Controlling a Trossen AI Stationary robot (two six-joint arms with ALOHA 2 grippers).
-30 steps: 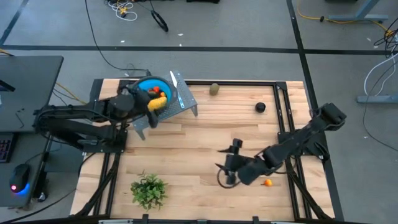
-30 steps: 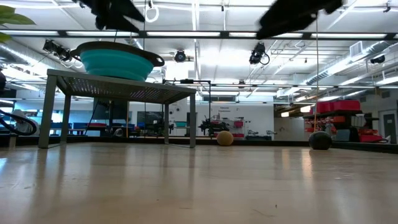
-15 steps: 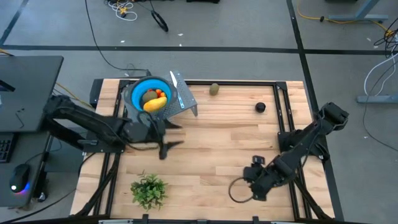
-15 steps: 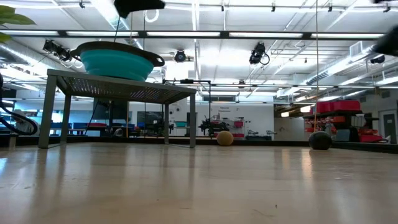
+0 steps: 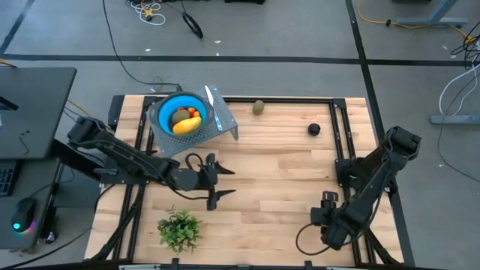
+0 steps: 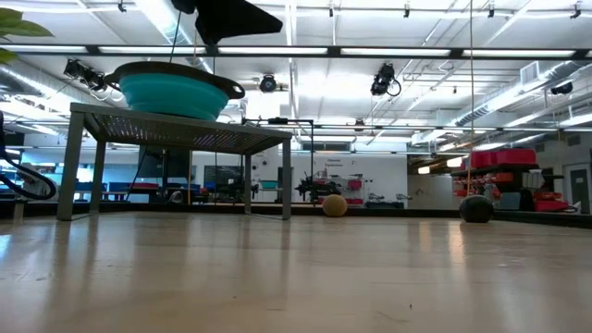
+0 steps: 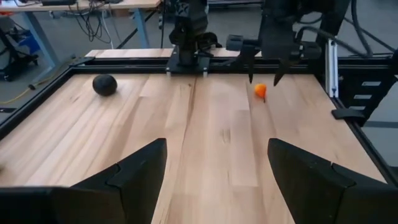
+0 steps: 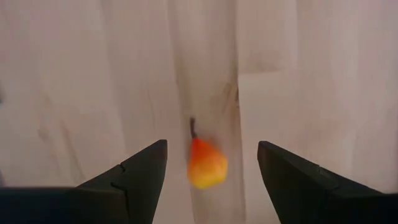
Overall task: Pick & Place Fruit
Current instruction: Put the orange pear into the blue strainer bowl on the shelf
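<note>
A small orange fruit (image 8: 206, 165) with a dark stem lies on the table at the near right; it also shows in the left wrist view (image 7: 260, 91). My right gripper (image 8: 211, 180) hangs open above it, pointing down, one finger on either side and not touching it; in the high view my right gripper (image 5: 328, 217) hides the fruit. My left gripper (image 5: 223, 182) is open and empty over the table's middle. An olive-brown oval (image 5: 258, 107) and a dark ball (image 5: 313, 129) lie on the far part of the table. A blue bowl (image 5: 161, 112) holds a yellow-orange piece (image 5: 186, 125), an olive one and a tiny orange one.
The bowl stands on a raised metal rack (image 5: 225, 127) at the far left, which also shows in the low view (image 6: 185, 129). A green plant sprig (image 5: 180, 229) lies at the near left. A dark frame (image 5: 341, 135) runs along the table's edges.
My left gripper has left the bowl and gone toward the table's near and right side, out over the middle; the yellow-orange piece now lies in the bowl. My right gripper has gone toward the right edge and now stands over the small orange fruit.
</note>
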